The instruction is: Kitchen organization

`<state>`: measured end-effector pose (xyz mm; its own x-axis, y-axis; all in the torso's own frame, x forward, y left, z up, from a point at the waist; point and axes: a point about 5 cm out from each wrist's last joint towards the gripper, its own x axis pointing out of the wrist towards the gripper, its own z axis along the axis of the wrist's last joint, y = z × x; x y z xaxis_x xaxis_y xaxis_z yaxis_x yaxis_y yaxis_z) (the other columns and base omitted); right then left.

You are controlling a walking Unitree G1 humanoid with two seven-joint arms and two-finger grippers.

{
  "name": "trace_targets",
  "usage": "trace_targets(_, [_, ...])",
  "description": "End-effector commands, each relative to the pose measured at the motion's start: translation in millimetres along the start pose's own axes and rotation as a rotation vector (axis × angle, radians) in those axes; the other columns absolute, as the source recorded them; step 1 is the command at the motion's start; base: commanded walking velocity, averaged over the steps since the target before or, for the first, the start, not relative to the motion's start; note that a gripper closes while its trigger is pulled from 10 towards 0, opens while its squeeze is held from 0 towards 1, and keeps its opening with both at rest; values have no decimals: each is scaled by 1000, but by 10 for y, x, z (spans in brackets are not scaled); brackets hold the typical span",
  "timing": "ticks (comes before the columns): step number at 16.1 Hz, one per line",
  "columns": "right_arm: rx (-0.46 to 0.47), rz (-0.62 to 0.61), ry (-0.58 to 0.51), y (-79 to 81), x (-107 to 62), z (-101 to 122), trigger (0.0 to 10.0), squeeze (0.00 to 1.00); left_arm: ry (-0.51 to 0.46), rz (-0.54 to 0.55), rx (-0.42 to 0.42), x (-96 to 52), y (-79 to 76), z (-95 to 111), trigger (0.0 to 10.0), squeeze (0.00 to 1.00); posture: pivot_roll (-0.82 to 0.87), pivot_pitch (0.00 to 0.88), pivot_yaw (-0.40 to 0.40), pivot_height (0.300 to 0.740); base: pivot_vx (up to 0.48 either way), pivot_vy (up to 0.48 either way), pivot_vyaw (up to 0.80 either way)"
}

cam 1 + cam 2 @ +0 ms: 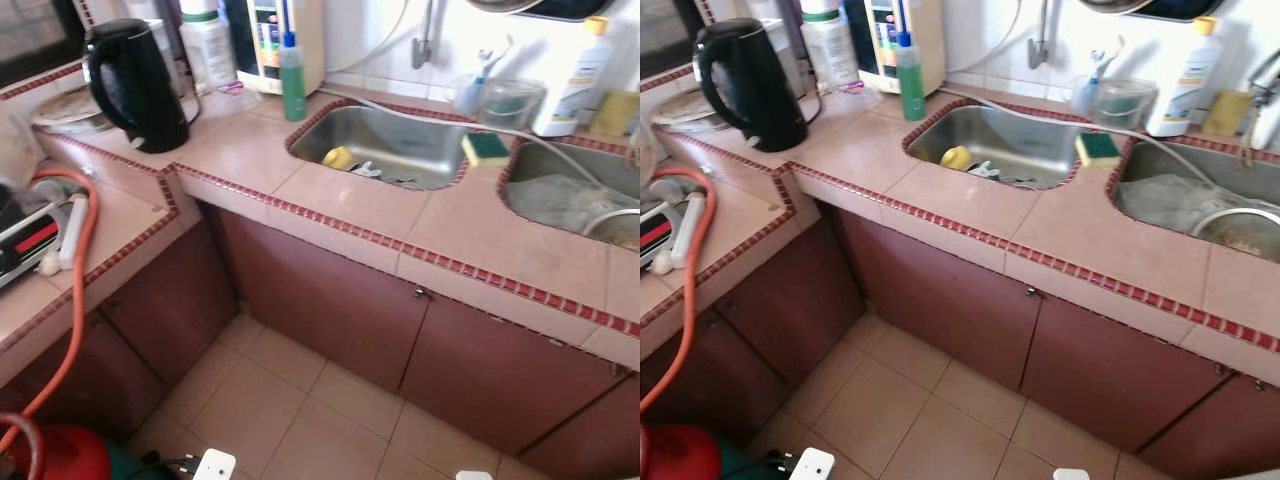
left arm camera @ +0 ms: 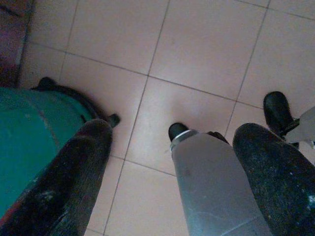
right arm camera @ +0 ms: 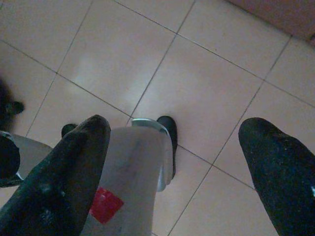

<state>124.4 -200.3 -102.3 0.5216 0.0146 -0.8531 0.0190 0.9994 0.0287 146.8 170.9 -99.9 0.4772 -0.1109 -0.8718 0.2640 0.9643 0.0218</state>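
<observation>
Tiled counter (image 1: 330,205): kettle (image 1: 135,85), green bottle (image 1: 292,85) beside sink (image 1: 385,145).

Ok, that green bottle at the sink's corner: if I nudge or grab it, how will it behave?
The green bottle is tall and narrow on a small base, so a sideways nudge would probably tip it, perhaps into the sink beside it. It looks like smooth plastic, likely light and possibly slippery if wet. Gripping low on the body seems safer than at the blue cap.
</observation>
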Motion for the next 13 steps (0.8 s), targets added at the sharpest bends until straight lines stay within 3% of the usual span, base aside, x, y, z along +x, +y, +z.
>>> trace_targets(1, [10,-3,55,14,-25,-135,10000,0,19,6,-7,-11,31,-43,10000,0,-147,22,79,740,0,285,-712])
trace_targets(6, [7,-4,63,14,-25,-141,10000,0,20,8,-2,-9,32,-35,10000,0,-147,22,77,740,0,421,-706])
trace_targets(10, [2,-6,68,4,-30,-155,10000,0,16,6,2,-6,32,-21,10000,0,-147,20,74,740,0,0,-700])
trace_targets(13, [1,-7,62,-1,-31,-150,10000,0,14,2,5,-5,32,-14,10000,0,-145,17,72,740,0,0,0])
